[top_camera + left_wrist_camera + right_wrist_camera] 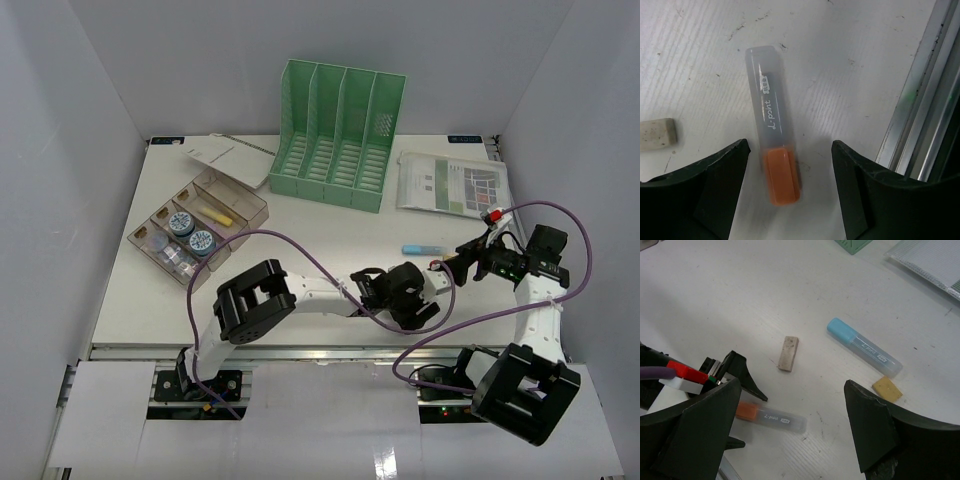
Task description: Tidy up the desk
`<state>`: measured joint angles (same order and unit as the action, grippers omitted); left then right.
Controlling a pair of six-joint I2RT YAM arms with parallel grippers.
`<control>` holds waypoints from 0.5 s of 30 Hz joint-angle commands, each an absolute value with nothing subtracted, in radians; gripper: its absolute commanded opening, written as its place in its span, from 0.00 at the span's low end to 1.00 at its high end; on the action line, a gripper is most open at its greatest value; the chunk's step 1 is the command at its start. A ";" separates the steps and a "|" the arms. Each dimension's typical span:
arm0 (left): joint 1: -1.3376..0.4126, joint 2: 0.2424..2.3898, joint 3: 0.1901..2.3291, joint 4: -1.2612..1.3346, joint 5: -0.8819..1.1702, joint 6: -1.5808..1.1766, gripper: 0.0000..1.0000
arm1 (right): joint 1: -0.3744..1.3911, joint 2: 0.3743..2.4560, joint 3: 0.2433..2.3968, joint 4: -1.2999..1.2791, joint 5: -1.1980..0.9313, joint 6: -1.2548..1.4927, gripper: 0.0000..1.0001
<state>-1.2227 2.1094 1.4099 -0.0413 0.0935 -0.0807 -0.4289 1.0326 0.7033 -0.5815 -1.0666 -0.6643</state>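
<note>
Straddling the orange-capped highlighter [771,115] lying flat on the desk [850,60] near its front rail [925,100], the left gripper [790,147] stands spread, neither finger touching it, so centring on the barrel and lowering fully ahead of closing looks wise; right gripper [792,385] hovers spread, empty.

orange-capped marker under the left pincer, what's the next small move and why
Probably lower the left pincer and close it on the marker: the jaws stand open on either side of its orange cap, and it lies flat on the desk, not yet gripped.
</note>
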 commanded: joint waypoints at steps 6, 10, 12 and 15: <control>-1.258 2.158 1.516 -0.153 -0.122 -0.045 0.58 | -0.445 1.011 0.711 -0.578 -1.140 -0.655 0.91; -1.259 2.134 1.464 -0.148 -0.169 -0.060 0.38 | -0.448 1.008 0.709 -0.578 -1.144 -0.653 0.90; -1.259 2.099 1.419 -0.131 -0.175 -0.061 0.34 | -0.449 1.008 0.709 -0.578 -1.144 -0.653 0.90; -1.259 2.055 1.360 -0.110 -0.189 -0.063 0.30 | -0.451 1.011 0.709 -0.578 -1.147 -0.653 0.90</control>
<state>-1.2583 2.1375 1.4449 -0.0889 -0.1306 -0.0566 -0.4549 1.0267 0.7033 -0.5490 -1.0843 -0.6634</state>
